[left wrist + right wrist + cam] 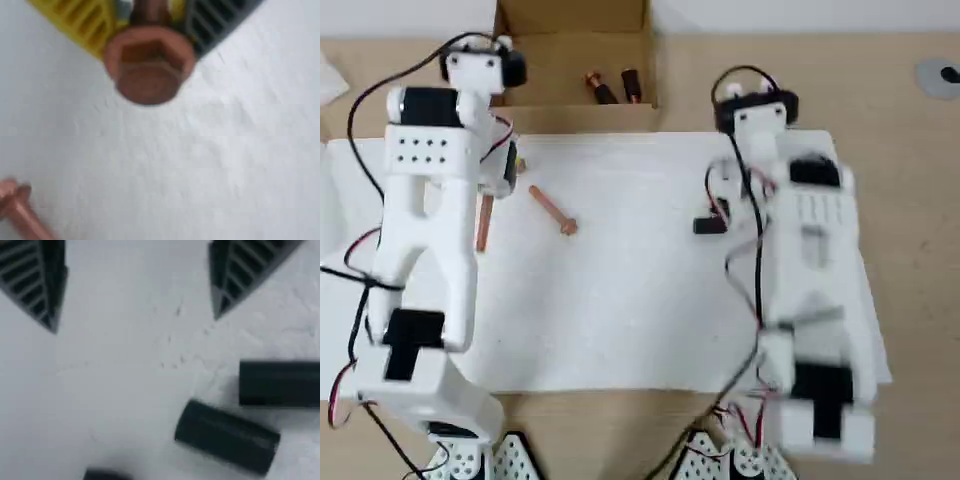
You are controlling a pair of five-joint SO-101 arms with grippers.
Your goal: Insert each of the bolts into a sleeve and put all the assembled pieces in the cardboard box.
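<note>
My left gripper (150, 50) is shut on a copper bolt (149, 67), whose hexagonal head faces the wrist camera between a yellow finger (80, 20) and a dark finger. From above, this bolt (483, 222) points toward the near edge, over the left part of the white mat (640, 300). A second bolt (552, 211) lies loose on the mat just to its right, and its head (15, 197) also shows from the left wrist. My right gripper (135, 320) is open above the mat, with black sleeves (227, 436) (280, 383) lying beside it, none between its fingers.
The cardboard box (575, 110) stands at the far edge of the mat and holds two assembled pieces (600, 88) (631, 85). Three black sleeves lie by the right arm. The bare wooden table (900, 150) surrounds the mat.
</note>
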